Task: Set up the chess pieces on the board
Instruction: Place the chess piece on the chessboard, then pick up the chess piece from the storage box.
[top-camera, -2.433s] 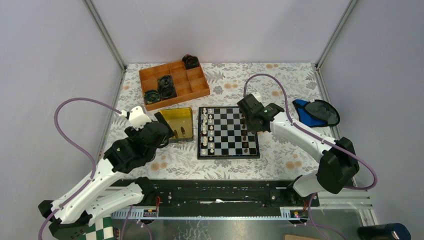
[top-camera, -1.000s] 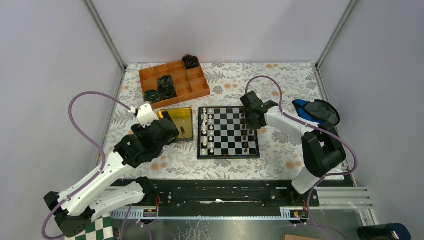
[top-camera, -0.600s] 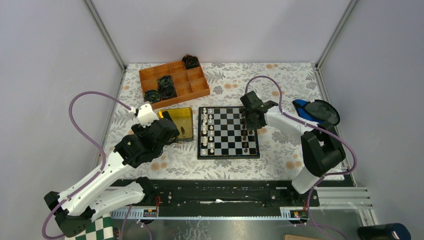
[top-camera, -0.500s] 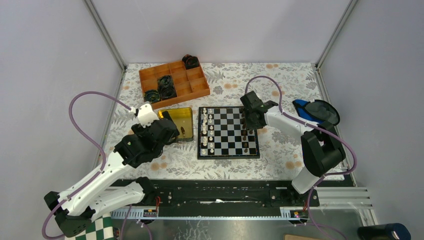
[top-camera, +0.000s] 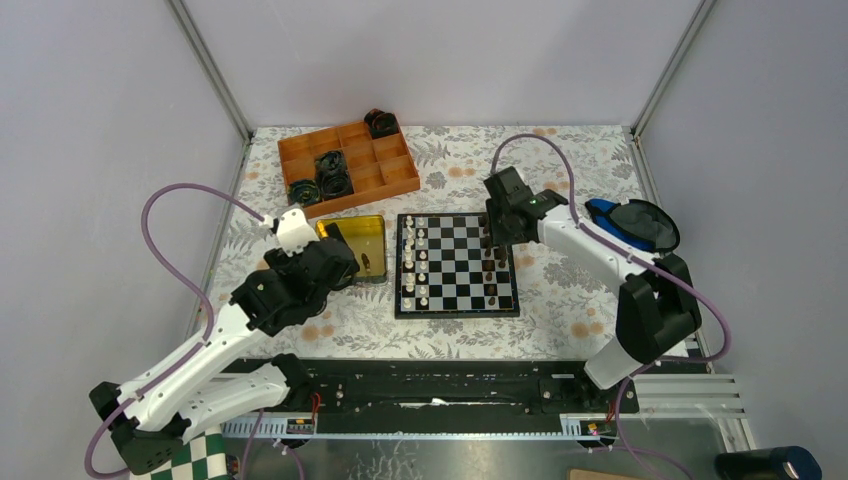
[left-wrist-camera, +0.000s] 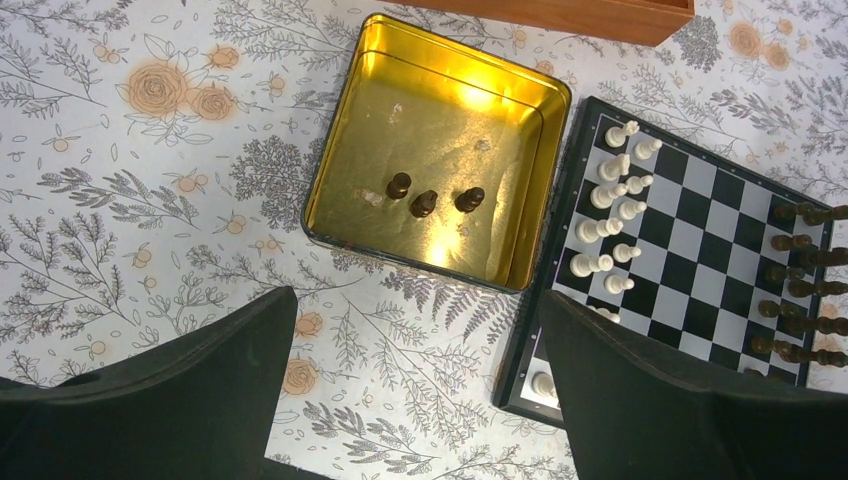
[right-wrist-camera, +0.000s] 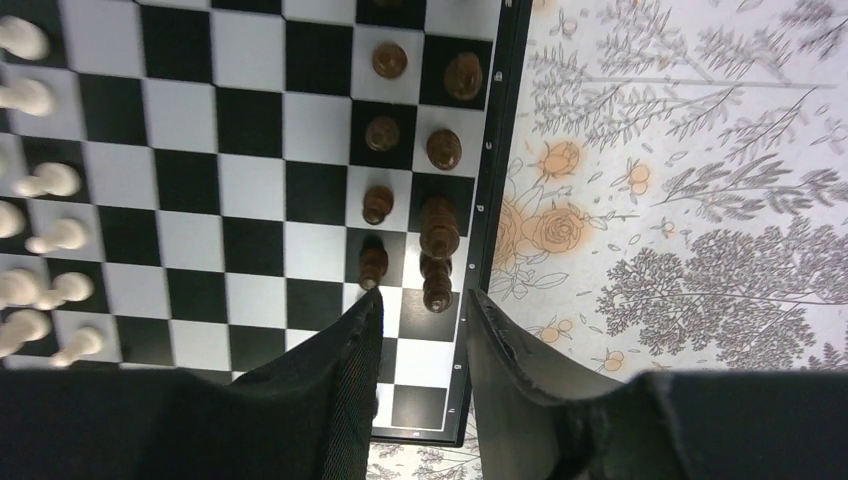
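Note:
The board (top-camera: 457, 312) lies mid-table. White chess pieces (top-camera: 416, 262) stand in its two left columns and dark chess pieces (top-camera: 492, 266) along its right side. Three more dark pieces (left-wrist-camera: 424, 201) lie in a gold tin (top-camera: 352, 232) left of the board. My left gripper (left-wrist-camera: 415, 293) hovers open and empty over the cloth just in front of the tin, with the board's rim (left-wrist-camera: 513, 372) to its right. My right gripper (right-wrist-camera: 423, 294) hangs slightly open and empty above the board's edge (right-wrist-camera: 491, 180), its tips just short of the dark pieces (right-wrist-camera: 440, 225).
An orange divided tray (top-camera: 392, 176) with black coiled objects stands at the back left. A blue and black object (top-camera: 632, 224) lies at the right. A green-and-white checkered sheet (top-camera: 205, 460) lies at the bottom left, off the table.
My right gripper has opened slightly and moved toward the back along the board's right side, and its elbow has swung right. The left arm has barely moved.

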